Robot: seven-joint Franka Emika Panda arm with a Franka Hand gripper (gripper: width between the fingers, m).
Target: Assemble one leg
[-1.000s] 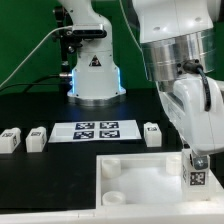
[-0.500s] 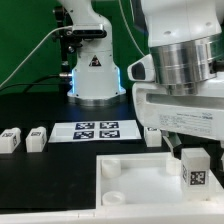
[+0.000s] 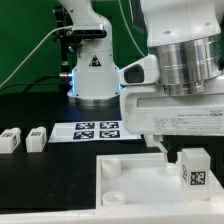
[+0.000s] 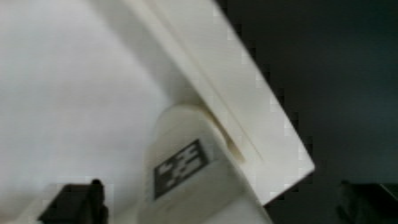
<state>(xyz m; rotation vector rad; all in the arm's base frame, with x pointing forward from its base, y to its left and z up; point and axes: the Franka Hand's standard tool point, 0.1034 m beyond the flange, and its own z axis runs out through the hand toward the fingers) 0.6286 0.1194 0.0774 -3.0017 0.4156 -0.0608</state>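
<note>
A white leg (image 3: 195,168) with a black-and-white tag stands upright at the right corner of the large white tabletop (image 3: 130,185), at the exterior view's right. The arm's broad hand (image 3: 175,118) hangs just above it, and one of its fingers shows just left of the leg in that view. In the wrist view the leg (image 4: 178,165) rises beside the tabletop's edge (image 4: 214,80), between my two dark fingertips (image 4: 75,203). My gripper (image 4: 219,206) stands wide, with a dark gap between the leg and the far finger. Two more legs (image 3: 10,139) (image 3: 37,137) lie at the exterior view's left.
The marker board (image 3: 98,129) lies on the black table behind the tabletop. The robot's base (image 3: 95,75) stands at the back. The tabletop has a round socket (image 3: 111,169) at its near-left corner. The arm hides the area right of the marker board.
The hand has turned about its own axis above the leg and now covers the leg that lay right of the marker board. The tagged leg has stayed at the tabletop's right corner.
</note>
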